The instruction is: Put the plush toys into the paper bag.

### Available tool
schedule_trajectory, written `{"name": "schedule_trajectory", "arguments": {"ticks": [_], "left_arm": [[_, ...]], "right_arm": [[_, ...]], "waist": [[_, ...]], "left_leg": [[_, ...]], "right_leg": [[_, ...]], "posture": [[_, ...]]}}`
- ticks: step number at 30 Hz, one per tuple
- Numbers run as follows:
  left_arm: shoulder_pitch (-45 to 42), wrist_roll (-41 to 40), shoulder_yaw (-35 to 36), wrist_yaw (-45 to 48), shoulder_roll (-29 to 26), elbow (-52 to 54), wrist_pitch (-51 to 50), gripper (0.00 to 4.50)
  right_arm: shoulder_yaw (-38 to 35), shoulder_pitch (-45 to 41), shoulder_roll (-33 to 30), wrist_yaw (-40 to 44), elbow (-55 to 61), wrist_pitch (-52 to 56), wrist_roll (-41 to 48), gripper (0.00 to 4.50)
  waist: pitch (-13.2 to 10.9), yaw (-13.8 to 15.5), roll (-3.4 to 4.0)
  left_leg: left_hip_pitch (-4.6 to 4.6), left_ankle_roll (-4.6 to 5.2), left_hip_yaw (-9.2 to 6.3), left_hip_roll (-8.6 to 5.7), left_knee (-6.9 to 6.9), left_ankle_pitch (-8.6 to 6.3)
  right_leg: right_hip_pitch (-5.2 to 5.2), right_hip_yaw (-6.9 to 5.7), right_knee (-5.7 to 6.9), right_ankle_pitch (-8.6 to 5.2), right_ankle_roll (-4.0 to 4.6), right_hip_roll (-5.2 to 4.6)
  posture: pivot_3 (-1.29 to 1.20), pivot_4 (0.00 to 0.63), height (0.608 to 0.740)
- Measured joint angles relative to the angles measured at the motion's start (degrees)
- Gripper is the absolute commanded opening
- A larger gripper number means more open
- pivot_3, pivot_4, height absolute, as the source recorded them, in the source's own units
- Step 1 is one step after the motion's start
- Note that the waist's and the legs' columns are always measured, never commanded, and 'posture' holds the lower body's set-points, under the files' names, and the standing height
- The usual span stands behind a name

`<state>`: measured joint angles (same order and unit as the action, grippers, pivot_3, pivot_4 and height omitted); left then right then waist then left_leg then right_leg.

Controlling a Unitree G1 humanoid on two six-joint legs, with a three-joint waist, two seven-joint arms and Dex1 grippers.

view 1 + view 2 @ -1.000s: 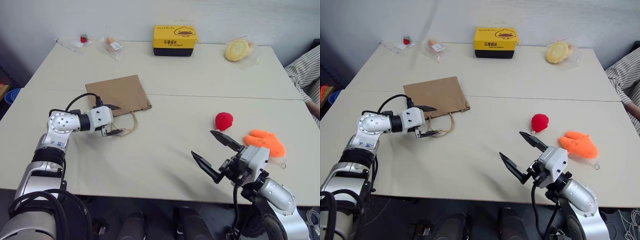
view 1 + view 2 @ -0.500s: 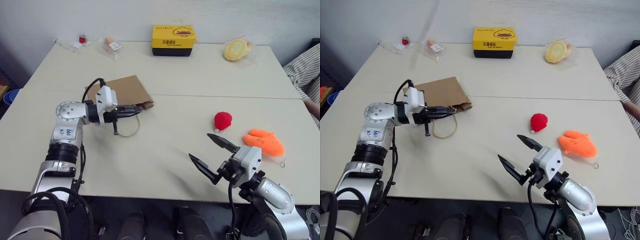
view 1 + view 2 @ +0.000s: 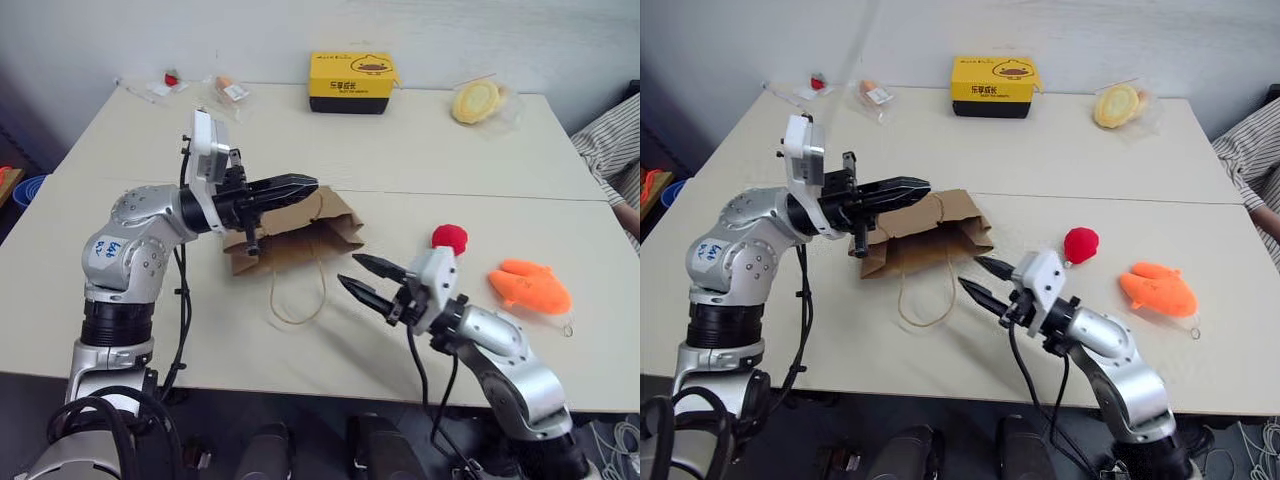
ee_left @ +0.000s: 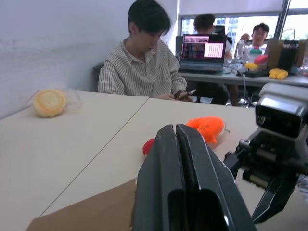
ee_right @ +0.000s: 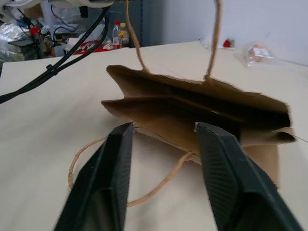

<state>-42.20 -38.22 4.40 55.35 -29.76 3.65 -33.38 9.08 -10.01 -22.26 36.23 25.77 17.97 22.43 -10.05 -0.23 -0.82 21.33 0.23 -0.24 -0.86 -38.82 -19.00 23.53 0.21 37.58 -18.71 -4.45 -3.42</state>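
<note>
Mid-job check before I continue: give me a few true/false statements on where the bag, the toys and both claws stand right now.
1. The left claw is shut on a handle of the paper bag. True.
2. The red plush toy is already inside the bag. False: it lies on the table, beside the right arm.
3. The right claw is open, pointing at the bag's mouth. True.
4. The orange plush toy is held by the right claw. False: it lies on the table, untouched.
5. The yellow box stands right next to the bag. False: it sits at the far edge.
</note>
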Motion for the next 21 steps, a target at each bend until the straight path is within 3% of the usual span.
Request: {"name": "schedule_trajectory", "arguments": {"ticks": [3, 21], "left_arm": [[0.1, -1.5, 0.3, -3.2, 0.5, 1.5, -3.6, 0.00], [-0.2, -16.3, 2.4, -18.5, 8.8, 9.0, -19.7, 0.00]], "right_arm": [[2.3, -2.3, 1.8, -0.9, -2.7, 1.0, -1.9, 0.04], [6.9, -14.4, 12.1, -11.5, -19.3, 3.7, -15.6, 0.04]], "waist": [[0.0, 0.0, 0.00], [0.0, -0.2, 0.01]], "left_leg": [[0.01, 0.00, 0.00, 0.00, -0.01, 0.00], [0.04, -0.09, -0.02, -0.02, -0.03, 0.04]], "right_leg": [[0.01, 0.00, 0.00, 0.00, 0.00, 0.00], [0.09, -0.01, 0.06, 0.00, 0.00, 0.00]], "posture": [[0.00, 0.150, 0.740], [0.00, 0.150, 0.740]]}}
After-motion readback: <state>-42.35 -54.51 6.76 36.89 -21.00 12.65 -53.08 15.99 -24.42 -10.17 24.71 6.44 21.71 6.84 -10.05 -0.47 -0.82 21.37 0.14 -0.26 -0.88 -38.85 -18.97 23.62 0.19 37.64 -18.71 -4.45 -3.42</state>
